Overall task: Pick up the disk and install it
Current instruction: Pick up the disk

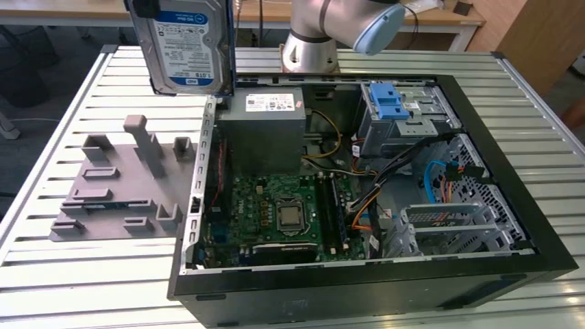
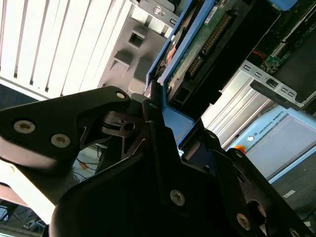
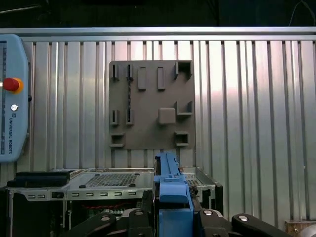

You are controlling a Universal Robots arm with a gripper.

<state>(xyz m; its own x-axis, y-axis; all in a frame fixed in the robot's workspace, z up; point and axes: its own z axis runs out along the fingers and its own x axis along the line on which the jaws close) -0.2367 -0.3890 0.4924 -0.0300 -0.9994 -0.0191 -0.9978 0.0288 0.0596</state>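
Observation:
The disk (image 1: 188,44) hangs upright in the air above the table's far corner, on the exterior view's left. Its blue-and-white label faces the camera, and a blue rail runs down the edge nearest the open computer case (image 1: 366,277). In the second wrist view my gripper (image 2: 157,101) is shut on the disk (image 2: 207,44), its black fingers (image 2: 98,106) clamping the blue rail beside the green circuit board. In the first wrist view the disk's blue rail (image 3: 170,190) rises edge-on from my gripper (image 3: 173,219).
A grey fixture plate (image 1: 119,185) with raised pegs lies on the slatted metal table (image 1: 55,274) beside the case. Inside the case are a power supply box (image 1: 265,130), a drive cage with a blue latch (image 1: 393,103) and loose cables. A teach pendant (image 3: 12,98) lies on the table.

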